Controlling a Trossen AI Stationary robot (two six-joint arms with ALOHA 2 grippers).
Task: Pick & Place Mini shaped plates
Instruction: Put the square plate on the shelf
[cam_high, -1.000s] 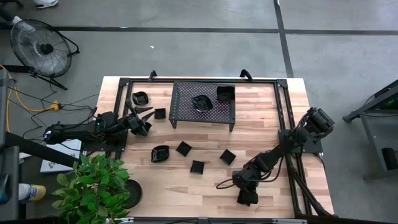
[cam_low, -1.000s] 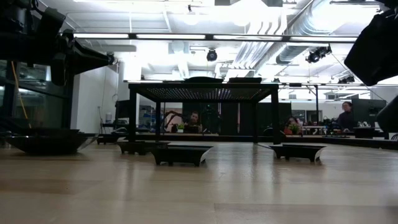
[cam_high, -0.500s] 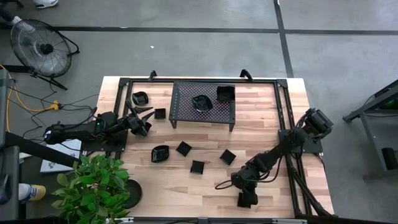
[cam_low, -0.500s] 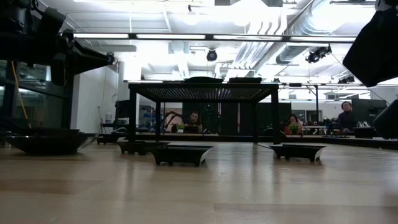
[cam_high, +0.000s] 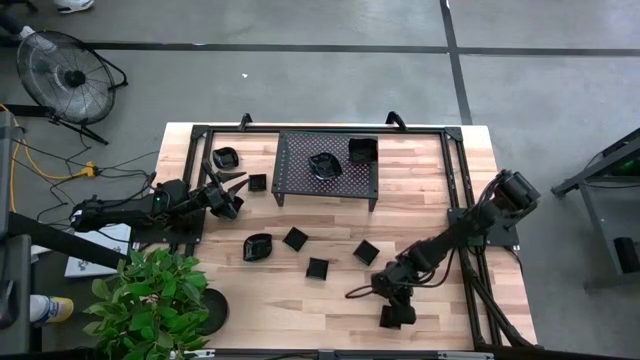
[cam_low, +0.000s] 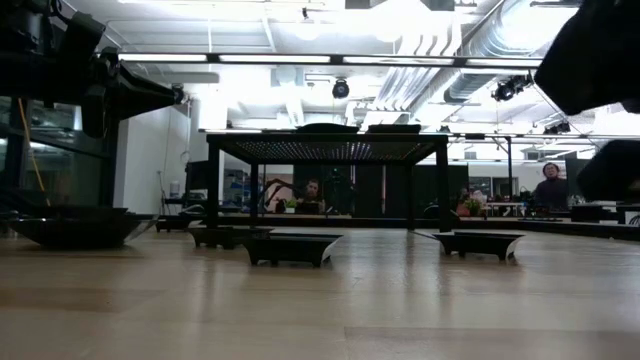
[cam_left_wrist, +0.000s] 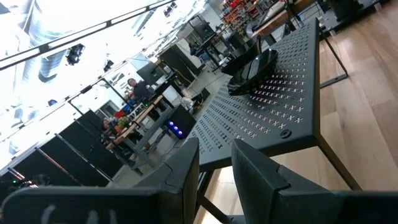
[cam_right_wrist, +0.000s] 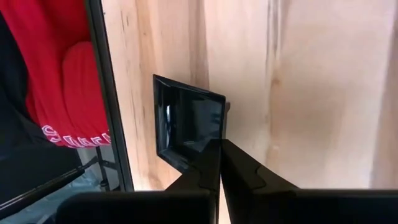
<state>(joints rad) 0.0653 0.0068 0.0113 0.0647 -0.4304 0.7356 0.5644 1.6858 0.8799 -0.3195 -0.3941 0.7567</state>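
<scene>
Right wrist view: right hand (cam_right_wrist: 219, 149) clenched on rim of square plate (cam_right_wrist: 188, 127), lower middle of frame, over tabletop (cam_right_wrist: 298, 81). White lettering on red fabric (cam_right_wrist: 68, 81) at left, unreadable. High view: left hand (cam_high: 228, 192) partly parted, holding nothing, centre-left; 2 plates on mesh rack (cam_high: 300, 170).

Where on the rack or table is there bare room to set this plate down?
The rack top is bare left of the round plate and square plate. The table is bare along its near edge. Crowded: middle strip of plates.
</scene>
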